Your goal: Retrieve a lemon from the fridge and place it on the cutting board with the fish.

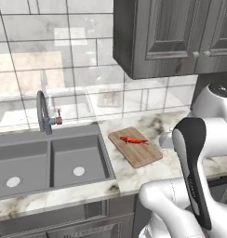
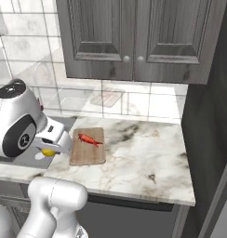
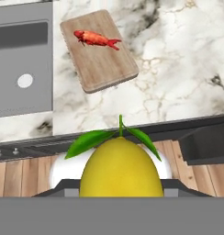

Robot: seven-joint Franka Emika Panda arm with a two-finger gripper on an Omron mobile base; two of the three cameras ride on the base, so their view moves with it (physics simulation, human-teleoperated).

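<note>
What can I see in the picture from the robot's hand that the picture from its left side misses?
Only the hand view: the lemon with its green leaves, close up and held in the pincer, with wooden floor beneath it. Only the left base view: the tap behind the sink, the tiled wall and the dark upper cabinets. Both share the marble counter, part of the sink, and the cutting board with the fish lying on it.
</note>
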